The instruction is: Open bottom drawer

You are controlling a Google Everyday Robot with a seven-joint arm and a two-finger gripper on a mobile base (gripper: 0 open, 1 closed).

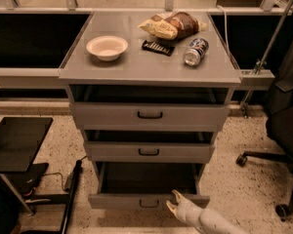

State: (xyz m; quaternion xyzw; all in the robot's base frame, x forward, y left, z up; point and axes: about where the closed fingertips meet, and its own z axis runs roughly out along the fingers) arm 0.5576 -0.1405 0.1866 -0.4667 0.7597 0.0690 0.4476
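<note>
At the foot of the cabinet (136,69), camera view: bottom drawer (115,200), lowest of 3, stands pulled out, cavity exposed. My jaws, shut and holding nothing, sit at its front just right of the handle (149,204), apparently placed to draw it outward.

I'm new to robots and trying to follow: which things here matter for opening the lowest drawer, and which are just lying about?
For the job: bottom drawer, standing well out; its black handle; the gripper, shut, at the drawer front just right of the handle.
Just lying about: white bowl, snack bags, dark snack bar, tipped can, top drawer, middle drawer, office chair.
</note>
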